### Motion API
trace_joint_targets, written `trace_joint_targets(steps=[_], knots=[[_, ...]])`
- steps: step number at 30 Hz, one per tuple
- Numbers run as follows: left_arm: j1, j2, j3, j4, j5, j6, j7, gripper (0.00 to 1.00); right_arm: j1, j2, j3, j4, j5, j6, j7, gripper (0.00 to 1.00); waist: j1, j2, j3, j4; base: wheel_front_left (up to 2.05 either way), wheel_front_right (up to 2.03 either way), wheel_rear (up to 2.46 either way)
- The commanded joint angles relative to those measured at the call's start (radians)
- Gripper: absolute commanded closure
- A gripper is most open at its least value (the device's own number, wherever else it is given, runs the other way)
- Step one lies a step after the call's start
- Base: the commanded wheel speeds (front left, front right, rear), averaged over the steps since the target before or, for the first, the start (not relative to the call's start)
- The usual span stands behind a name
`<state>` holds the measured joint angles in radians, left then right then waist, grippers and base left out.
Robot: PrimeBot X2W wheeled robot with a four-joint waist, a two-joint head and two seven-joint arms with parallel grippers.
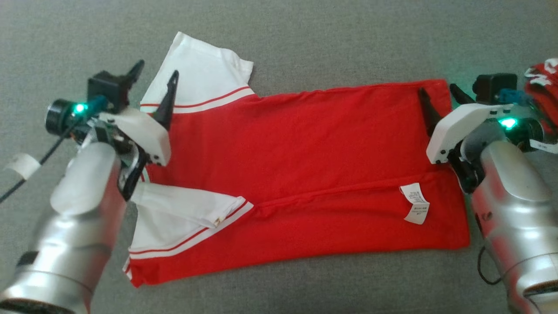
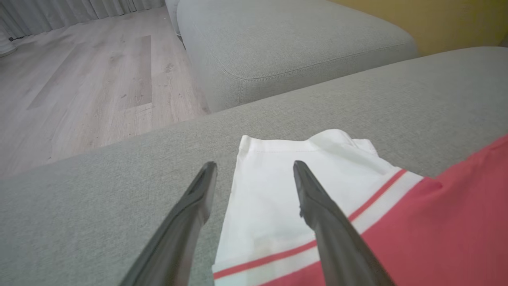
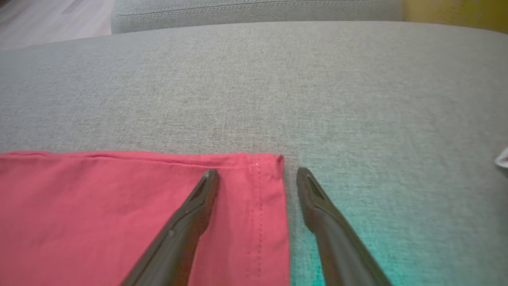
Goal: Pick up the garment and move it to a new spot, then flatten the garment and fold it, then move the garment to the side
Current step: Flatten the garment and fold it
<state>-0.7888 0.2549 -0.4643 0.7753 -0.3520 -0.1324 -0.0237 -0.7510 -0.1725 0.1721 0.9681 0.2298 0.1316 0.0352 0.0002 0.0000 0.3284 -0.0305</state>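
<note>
The grey sofa cushion (image 1: 305,39) carries the red garment (image 1: 305,144), spread lengthwise across it, white sleeves to the robot's left and hem to its right. A lengthwise crease and the exposed care label (image 1: 415,203) suggest the folding step is under way. The left end effector (image 1: 157,72) hovers over the far sleeve (image 1: 200,74) with its fingers apart and holding nothing. The right end effector (image 1: 437,90) is likewise spread and straddles the far hem corner (image 3: 274,163). The next move probably calls for both to pinch these far edges together and draw them over evenly.
</note>
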Motion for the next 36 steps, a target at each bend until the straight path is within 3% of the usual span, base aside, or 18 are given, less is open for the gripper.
trace_joint_targets(steps=[1, 2, 8, 20, 27, 28, 29, 32, 36], knots=[[-0.059, 0.048, 0.012, -0.01, -0.015, 0.002, -0.016, 0.0, -0.022, -0.007, 0.037, -0.011, 0.004, -0.001, -0.014, 0.56, -0.0002, 0.0, 0.007, -0.002, 0.0, 0.0, 0.0], [-0.067, 0.051, 0.004, 0.001, -0.024, 0.002, -0.021, 0.0, -0.023, -0.007, 0.052, -0.002, 0.011, -0.001, -0.016, 0.98, -0.0002, 0.0, 0.008, -0.003, 0.0, 0.0, 0.0], [-0.121, 0.07, -0.038, 0.049, -0.068, 0.002, -0.021, 0.0, -0.043, -0.012, 0.094, 0.007, 0.049, -0.001, -0.083, 1.0, -0.0002, 0.0, 0.024, -0.021, 0.0, 0.0, 0.0], [-0.3, 0.153, -0.198, 0.106, -0.21, 0.002, 0.152, 0.0, -0.139, 0.019, 0.201, -0.012, 0.122, -0.001, -0.186, 1.0, -0.0002, 0.0, 0.12, -0.103, 0.0, 0.0, 0.0], [-0.322, 0.182, -0.221, 0.165, -0.305, 0.002, 0.185, 0.0, -0.169, 0.021, 0.259, -0.017, 0.172, -0.001, -0.21, 1.0, -0.0002, 0.0, 0.149, -0.133, 0.0, 0.0, 0.0], [-0.321, 0.18, -0.23, 0.167, -0.312, 0.002, 0.184, 0.36, -0.171, 0.02, 0.265, -0.017, 0.179, -0.001, -0.213, 1.0, -0.0002, 0.0, 0.151, -0.133, 0.0, 0.0, 0.0], [-0.318, 0.178, -0.241, 0.164, -0.323, 0.002, 0.186, 0.97, -0.173, 0.019, 0.27, -0.016, 0.186, -0.001, -0.217, 1.0, -0.0002, 0.0, 0.151, -0.133, 0.0, 0.0, 0.0], [-0.309, 0.179, -0.283, 0.135, -0.36, 0.002, 0.188, 1.0, -0.175, 0.011, 0.28, -0.007, 0.204, -0.001, -0.227, 1.0, -0.0002, 0.0, 0.146, -0.124, 0.0, 0.0, 0.0], [-0.346, 0.197, -0.293, 0.121, -0.353, 0.002, 0.061, 1.0, -0.183, -0.003, 0.273, 0.012, 0.22, -0.001, -0.25, 1.0, -0.0002, 0.0, 0.134, -0.105, 0.0, 0.0, 0.0]])
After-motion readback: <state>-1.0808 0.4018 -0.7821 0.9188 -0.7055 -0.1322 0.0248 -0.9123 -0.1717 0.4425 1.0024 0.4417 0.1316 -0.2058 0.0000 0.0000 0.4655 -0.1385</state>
